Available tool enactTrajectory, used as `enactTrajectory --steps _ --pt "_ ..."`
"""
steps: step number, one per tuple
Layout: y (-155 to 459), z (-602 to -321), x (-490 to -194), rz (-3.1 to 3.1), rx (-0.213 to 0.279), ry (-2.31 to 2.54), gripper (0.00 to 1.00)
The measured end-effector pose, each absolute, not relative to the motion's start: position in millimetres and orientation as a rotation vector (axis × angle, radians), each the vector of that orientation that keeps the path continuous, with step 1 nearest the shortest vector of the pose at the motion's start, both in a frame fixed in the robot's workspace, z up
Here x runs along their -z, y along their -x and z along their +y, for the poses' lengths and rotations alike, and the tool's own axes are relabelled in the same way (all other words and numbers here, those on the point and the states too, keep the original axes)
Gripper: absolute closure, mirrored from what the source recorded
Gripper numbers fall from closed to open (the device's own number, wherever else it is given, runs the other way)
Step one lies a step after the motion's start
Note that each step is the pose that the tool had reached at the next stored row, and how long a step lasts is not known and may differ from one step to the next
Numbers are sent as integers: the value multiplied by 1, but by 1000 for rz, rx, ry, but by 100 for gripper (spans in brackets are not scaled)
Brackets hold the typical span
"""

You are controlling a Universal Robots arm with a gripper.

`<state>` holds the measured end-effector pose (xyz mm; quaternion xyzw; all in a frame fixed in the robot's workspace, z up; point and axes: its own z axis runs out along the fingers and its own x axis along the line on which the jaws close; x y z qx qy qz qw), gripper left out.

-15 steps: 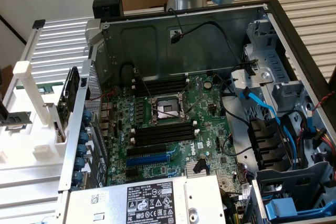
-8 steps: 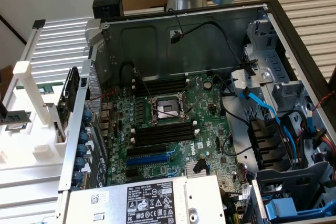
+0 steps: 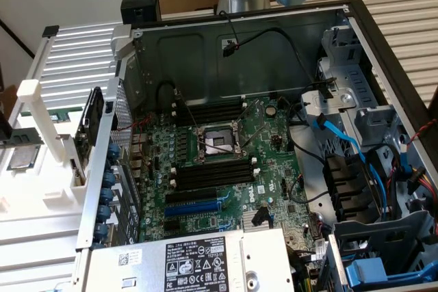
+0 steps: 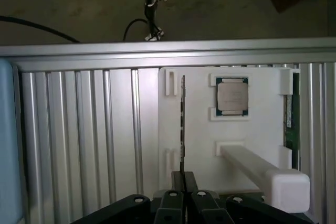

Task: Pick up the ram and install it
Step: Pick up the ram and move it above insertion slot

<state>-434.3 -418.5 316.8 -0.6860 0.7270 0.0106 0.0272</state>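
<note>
Table (image 4: 79, 145): slatted aluminium. It carries the white holder close to its edge rail, so the parts sit where I can come down on them.
Case (image 3: 274, 25): lies open on its side, to the exterior view's right of the holder, so the motherboard (image 3: 267, 148) faces up.
Memory slots (image 3: 209, 174): long, black and empty, on either side of the processor socket. Nothing is installed yet.
White holder (image 4: 199, 129): two slotted clips stand empty; my gripper keeps the ram on edge, with its thin upper edge turned to me.
My gripper (image 4: 184, 195): in line with that stick, jaws drawn in narrow. As I read it, they are clenched on the ram's near end.
Ram (image 4: 182, 124): held clear of the holder's clips, just beside the processor (image 4: 232, 96) in its pocket. By my judgement it is lifted out.
</note>
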Motion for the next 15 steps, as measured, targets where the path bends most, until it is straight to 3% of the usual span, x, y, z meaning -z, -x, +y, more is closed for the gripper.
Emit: enactTrajectory --steps 15 --pt "398 -410 -363 2256 20 2130 88"
